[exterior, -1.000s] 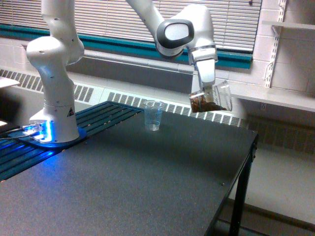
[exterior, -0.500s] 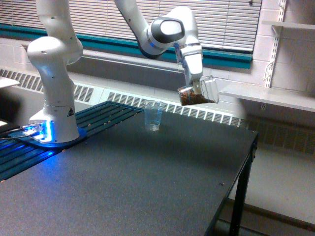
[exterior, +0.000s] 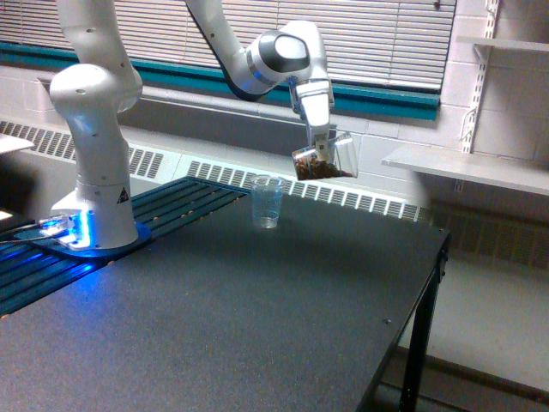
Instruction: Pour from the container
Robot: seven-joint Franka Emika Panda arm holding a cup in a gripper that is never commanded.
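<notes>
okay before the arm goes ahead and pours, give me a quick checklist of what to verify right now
1. Grip: end effector closed on the container, held in the air. Ok.
2. Contents: brown material sits in the tilted container, none visibly spilling. Ok.
3. Alignment: container mouth is to the exterior view's right of the small cup, not above it. Not ok.
4. Small cup upright on the table. Ok.
5. Small cup empty: looks clear, but too small to be sure. Cannot tell.
</notes>
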